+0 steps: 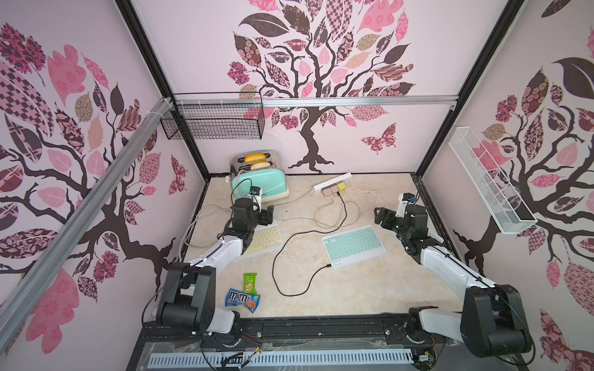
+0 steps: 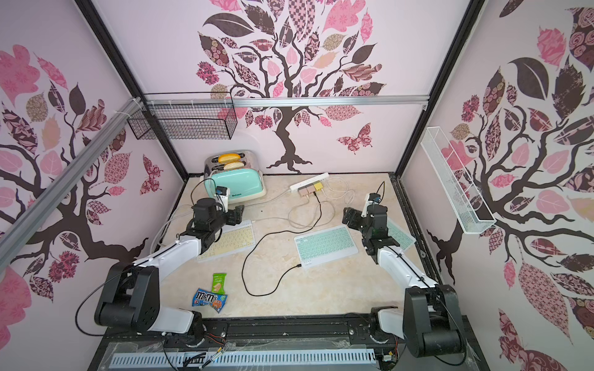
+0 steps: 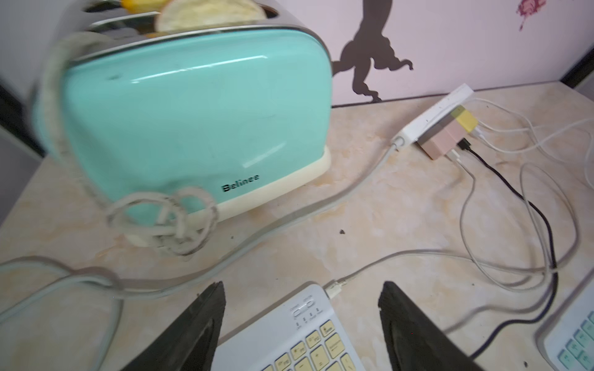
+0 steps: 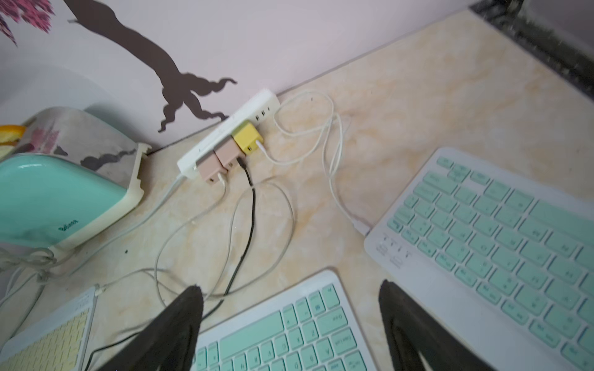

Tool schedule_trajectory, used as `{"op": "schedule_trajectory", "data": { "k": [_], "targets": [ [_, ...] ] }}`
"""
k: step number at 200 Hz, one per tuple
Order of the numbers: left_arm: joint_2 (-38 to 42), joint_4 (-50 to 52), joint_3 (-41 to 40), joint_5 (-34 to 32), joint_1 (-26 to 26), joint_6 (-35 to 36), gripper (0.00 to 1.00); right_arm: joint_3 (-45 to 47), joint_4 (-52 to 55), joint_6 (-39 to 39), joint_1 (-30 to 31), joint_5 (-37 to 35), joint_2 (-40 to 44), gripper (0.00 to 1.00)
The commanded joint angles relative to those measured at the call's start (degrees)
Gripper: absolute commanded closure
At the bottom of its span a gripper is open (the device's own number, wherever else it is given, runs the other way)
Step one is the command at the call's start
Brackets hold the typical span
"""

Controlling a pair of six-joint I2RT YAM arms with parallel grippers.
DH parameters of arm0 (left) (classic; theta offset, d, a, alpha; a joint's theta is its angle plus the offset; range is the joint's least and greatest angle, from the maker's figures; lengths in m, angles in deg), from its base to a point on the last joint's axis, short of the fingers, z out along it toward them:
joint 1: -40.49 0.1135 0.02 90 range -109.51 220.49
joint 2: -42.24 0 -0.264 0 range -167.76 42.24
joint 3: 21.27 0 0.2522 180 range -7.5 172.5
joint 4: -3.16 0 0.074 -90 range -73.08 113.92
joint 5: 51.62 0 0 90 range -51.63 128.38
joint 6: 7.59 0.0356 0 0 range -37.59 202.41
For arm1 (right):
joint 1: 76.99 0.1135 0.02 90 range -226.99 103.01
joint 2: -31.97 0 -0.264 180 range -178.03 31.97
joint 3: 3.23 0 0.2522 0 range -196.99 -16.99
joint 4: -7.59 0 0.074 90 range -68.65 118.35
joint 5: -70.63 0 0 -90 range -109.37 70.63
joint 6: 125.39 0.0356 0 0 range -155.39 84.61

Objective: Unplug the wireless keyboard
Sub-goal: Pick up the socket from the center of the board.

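My left gripper (image 3: 302,289) hangs with its jaws well apart and nothing between them. It is over the far corner of the yellow-keyed keyboard (image 2: 231,241) at the left of the table, where a white cable (image 3: 336,285) is plugged into the far edge. My right gripper (image 4: 289,287) is likewise spread wide and empty, by the far right corner of the mint-keyed keyboard (image 1: 353,244) in the middle. A black cable (image 4: 253,208) loops from that keyboard's near left corner up to the middle pink charger (image 4: 226,154) on the white power strip (image 1: 332,181) by the far wall. A second mint-keyed keyboard (image 4: 498,231) lies at the right under my right arm, wired to the yellow charger (image 4: 246,138). The key legends are too blurred to read. The mint toaster (image 3: 193,112) at far left reads "Belinee". Near the front, a blue packet (image 1: 242,299) reads "m&m's". Just beside it is a green snack packet (image 1: 250,282) whose print is too small to read.
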Motion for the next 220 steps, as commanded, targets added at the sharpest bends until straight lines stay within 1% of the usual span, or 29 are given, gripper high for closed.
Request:
{"op": "schedule_trajectory", "data": {
  "k": [1,20,43,61,102,128,159,177,182,195,220],
  "targets": [
    [-5.1,7.8,6.9,4.8,-2.6,5.4,0.22,-3.6,8.9,3.6,0.4,4.2,-1.7,0.14],
    [-11.5,11.7,14.6,8.9,-3.6,8.5,0.24,-4.9,9.6,4.7,0.8,7.0,-3.6,0.15],
    [-18.4,14.2,22.6,7.0,-6.4,11.9,0.24,-5.7,10.7,5.3,2.5,6.8,-4.7,0.15],
    [-23.6,15.5,28.6,8.4,-7.5,12.0,0.24,-6.1,10.7,5.4,3.2,7.1,-5.3,0.15],
    [-33.9,18.8,40.8,9.0,-10.5,14.0,0.25,-6.9,10.2,6.2,3.7,9.5,-6.0,0.16],
    [-40.8,23.2,49.6,9.7,-10.6,12.3,0.26,-7.6,10.1,6.8,4.0,10.6,-6.0,0.16],
    [-47.4,26.3,58.2,12.4,-10.5,5.7,0.27,-8.3,10.2,7.2,4.1,11.4,-6.0,0.16],
    [-50.9,28.3,62.2,14.3,-10.7,4.4,0.27,-8.9,10.4,7.1,4.2,11.6,-6.1,0.16],
    [-51.7,28.4,64.5,14.7,-10.7,4.1,0.27,-9.0,10.6,7.0,4.2,11.7,-6.1,0.16],
    [-53.7,28.8,66.8,14.3,-10.8,2.8,0.27,-9.3,10.7,6.9,4.2,12.2,-6.2,0.16],
    [-57.4,31.4,72.4,11.0,-10.8,1.1,0.27,-9.5,10.1,7.2,4.2,13.2,-6.5,0.16]
  ]
}}
